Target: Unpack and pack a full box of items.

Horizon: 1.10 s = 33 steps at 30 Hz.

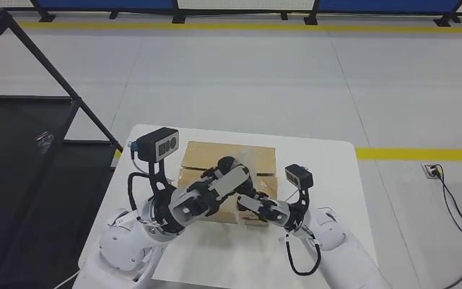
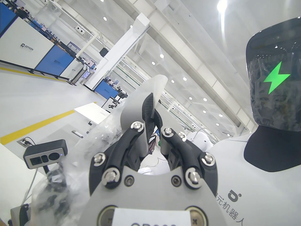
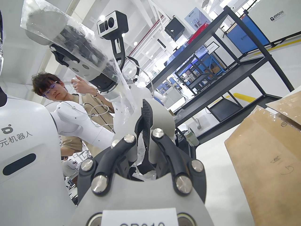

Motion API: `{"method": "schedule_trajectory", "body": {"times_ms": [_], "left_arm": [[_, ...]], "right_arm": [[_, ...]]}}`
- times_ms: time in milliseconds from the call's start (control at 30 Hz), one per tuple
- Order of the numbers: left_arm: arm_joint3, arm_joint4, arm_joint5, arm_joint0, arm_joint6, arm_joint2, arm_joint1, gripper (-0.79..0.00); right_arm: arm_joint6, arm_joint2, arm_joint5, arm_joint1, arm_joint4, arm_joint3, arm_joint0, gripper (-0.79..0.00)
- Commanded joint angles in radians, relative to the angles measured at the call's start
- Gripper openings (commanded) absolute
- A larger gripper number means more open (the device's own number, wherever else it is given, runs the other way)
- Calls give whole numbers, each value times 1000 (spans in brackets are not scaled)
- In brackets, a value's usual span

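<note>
Unpacking step, as judged: left pincer [image 2: 152, 111] and right pincer [image 3: 147, 118] are both clenching one clear plastic bag [image 3: 47, 12], holding it over the cardboard box [image 1: 216, 153] sitting on the surface [image 1: 325, 166]. Next move is probably calling for lowering the bag beside the box, then releasing.

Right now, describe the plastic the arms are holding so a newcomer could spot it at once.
On the white table sits a brown cardboard box, with both arms above it. Pinched in the left gripper and the right gripper is a clear plastic bag: the only crinkled, see-through thing, unlike the stiff brown box.
</note>
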Motion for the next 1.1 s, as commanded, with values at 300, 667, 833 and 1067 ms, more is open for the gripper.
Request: {"method": "schedule_trajectory", "body": {"times_ms": [300, 667, 833, 1067], "left_arm": [[11, -4, -9, 19, 1, -20, 2, -785], [19, 0, 0, 6, 1, -3, -1, -785], [25, 2, 8, -14, -3, 19, -5, -785], [28, 16, 16, -32, 2, 38, -9, -785]], "right_arm": [[26, 36, 0, -19, -12, -21, -13, -785], [26, -22, 0, -22, -37, 13, 6, -785], [26, -86, 0, -30, -30, 63, 46, -653], [26, -117, 0, -38, 20, 86, 68, -548]]}}
